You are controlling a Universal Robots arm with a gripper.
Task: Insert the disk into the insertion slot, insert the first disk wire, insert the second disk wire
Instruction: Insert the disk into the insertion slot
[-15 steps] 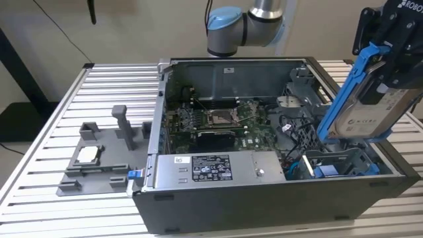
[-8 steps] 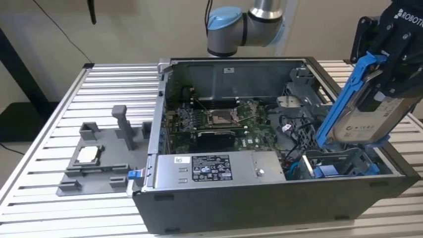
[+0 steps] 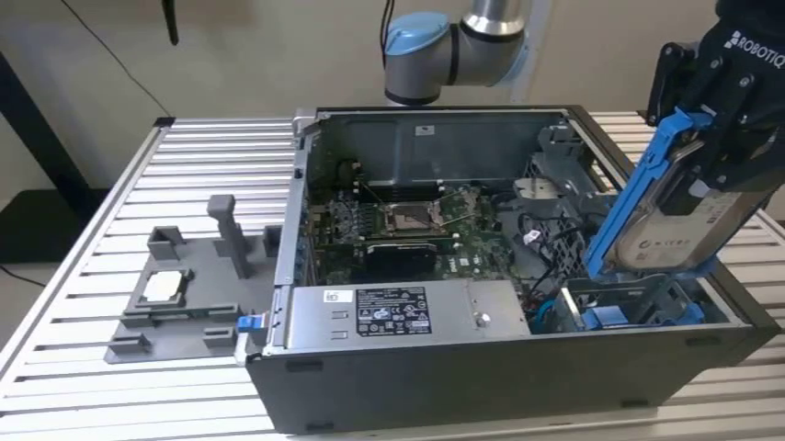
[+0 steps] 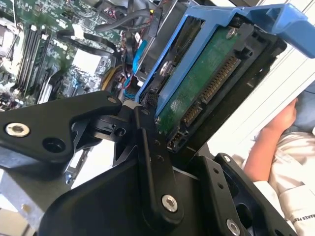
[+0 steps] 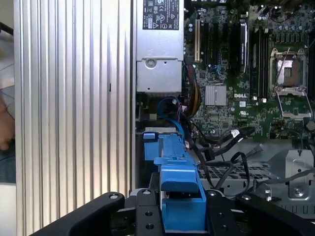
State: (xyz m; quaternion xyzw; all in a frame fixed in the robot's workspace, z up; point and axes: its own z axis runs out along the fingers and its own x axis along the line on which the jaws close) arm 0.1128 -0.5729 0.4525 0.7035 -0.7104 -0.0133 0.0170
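So, step 1 in hand: gripper (image 3: 709, 152) clamps the disk (image 3: 668, 230), tilted steeply at the exterior view's right, just above the slot (image 3: 620, 308). Not in yet; it'd need levelling to line up.

Ribbed metal table with two things on it.
The table (image 3: 197, 156) has a top of long silver slats with grooves between them, running across the exterior view. An open dark computer case (image 3: 491, 390) lies on its side on the slats and takes up the middle and the exterior view's right. Just beside it, toward the exterior view's left, a grey plastic tray (image 3: 138, 342) with upright posts sits flat on the slats; whether tray and case touch cannot be told. In the first wrist view, bare slats run along the case's edge.
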